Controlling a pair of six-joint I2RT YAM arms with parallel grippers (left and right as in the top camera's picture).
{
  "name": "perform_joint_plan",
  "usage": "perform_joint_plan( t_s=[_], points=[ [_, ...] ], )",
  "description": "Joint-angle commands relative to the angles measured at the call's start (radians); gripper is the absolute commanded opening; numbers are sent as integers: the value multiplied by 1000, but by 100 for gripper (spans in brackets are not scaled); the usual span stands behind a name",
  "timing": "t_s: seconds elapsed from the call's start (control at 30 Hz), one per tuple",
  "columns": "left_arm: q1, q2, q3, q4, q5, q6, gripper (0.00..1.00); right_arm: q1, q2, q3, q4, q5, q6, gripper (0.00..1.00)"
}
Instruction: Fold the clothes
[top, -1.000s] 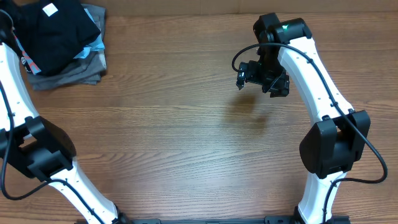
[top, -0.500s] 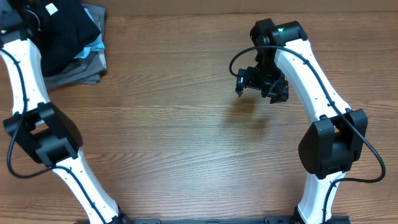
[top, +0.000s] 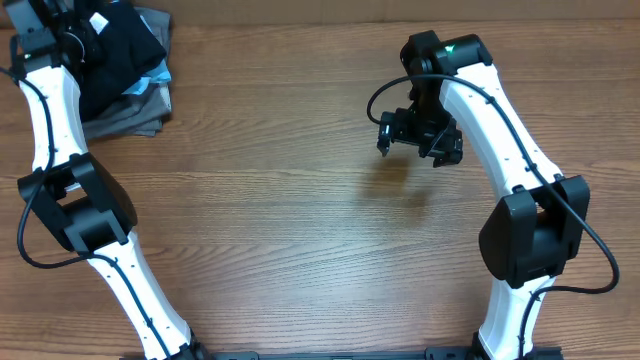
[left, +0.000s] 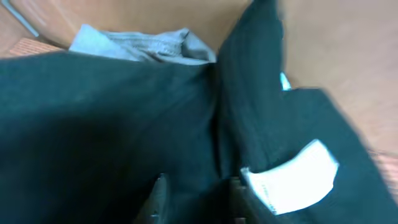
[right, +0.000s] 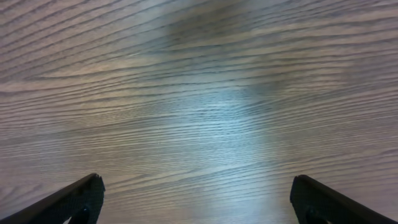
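Plain black short-sleeved soft T-shirt (top: 125, 45) sits bunched on the folded grey garments (top: 130, 115), far left corner; left gripper (left: 196, 193) is right over it, jaws partly apart, nothing clearly pinched; I'd grab near the white neck tag (left: 292, 177) and drag it onto the brown wood-grain table (top: 300, 230); right gripper (right: 199, 196) hangs wide apart over bare wood, far right.

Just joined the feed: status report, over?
Left gripper at the black T-shirt, grip unclear. Right gripper open above the table. Shirt heaped on grey garments.
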Motion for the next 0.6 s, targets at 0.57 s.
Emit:
perform_joint_plan(
  t_s=[0.57],
  points=[
    [-14,-649,57,-517,301,-157,100,186,-412,-3,6,97,72,100]
  ],
)
